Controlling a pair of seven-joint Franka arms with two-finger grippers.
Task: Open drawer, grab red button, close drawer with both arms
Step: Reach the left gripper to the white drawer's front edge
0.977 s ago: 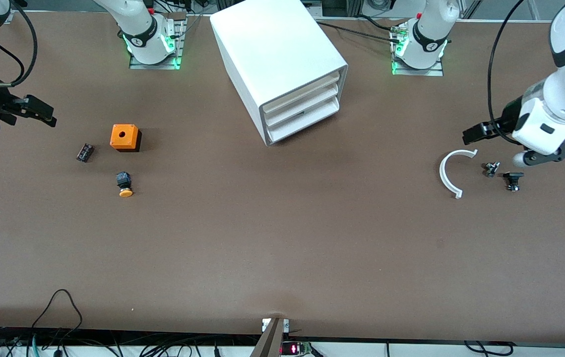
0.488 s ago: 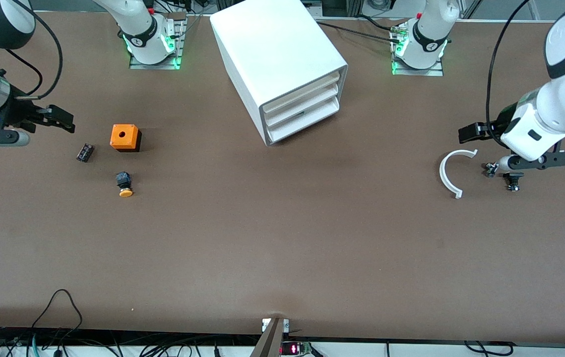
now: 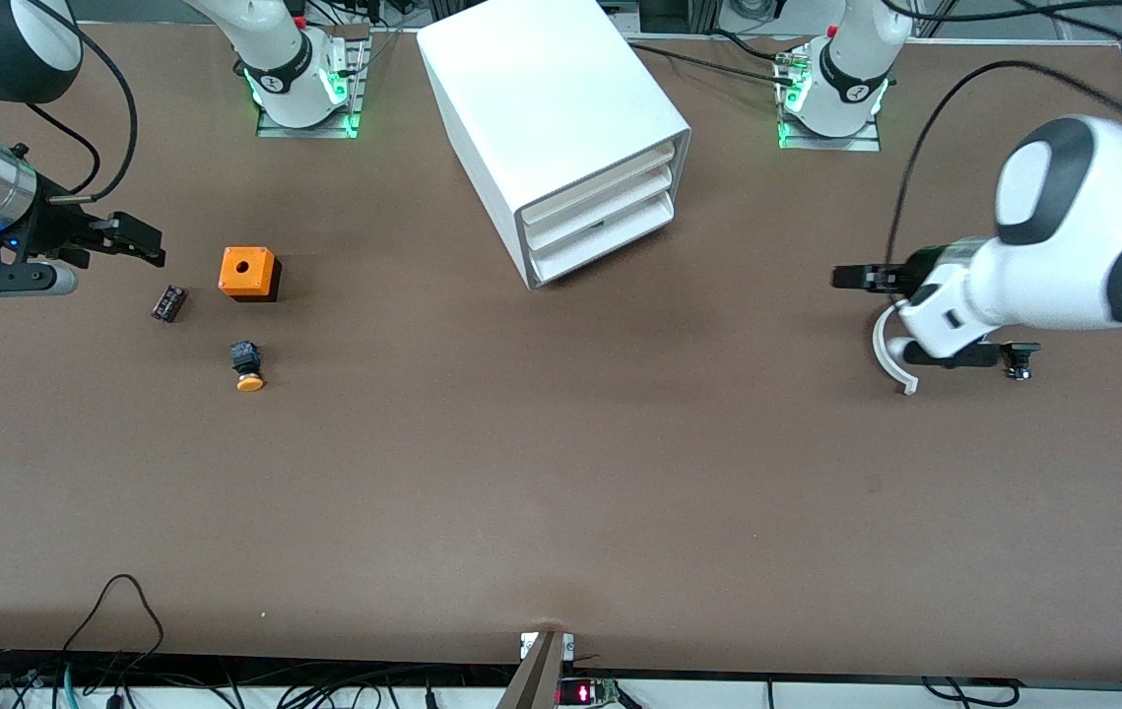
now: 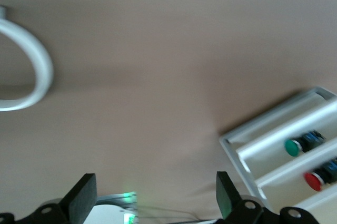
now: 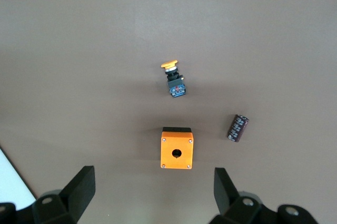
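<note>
The white drawer cabinet [image 3: 541, 98] stands at the table's middle between the arm bases, its three drawers [image 3: 600, 225] pushed in. In the left wrist view the cabinet front [image 4: 247, 153] shows the red-capped button [image 4: 315, 181] lying inside one drawer, beside a green-capped one [image 4: 291, 147] in the drawer next to it. My left gripper [image 3: 856, 277] is open and empty over bare table between the cabinet and a white arc; its own view shows it too [image 4: 152, 200]. My right gripper [image 3: 132, 241] is open and empty, up beside the orange cube [image 3: 247, 273], which lies between its fingers in its own view [image 5: 152, 190].
A white curved arc [image 3: 884, 345] and a small black part [image 3: 1019, 356] lie under the left arm. At the right arm's end lie the orange cube with a hole [image 5: 177, 150], a yellow-capped button [image 3: 247, 366] and a small dark cylinder [image 3: 168, 302].
The left arm has swung its gripper from over the small parts toward the cabinet, past the white arc. The right gripper has moved a little toward the orange cube.
</note>
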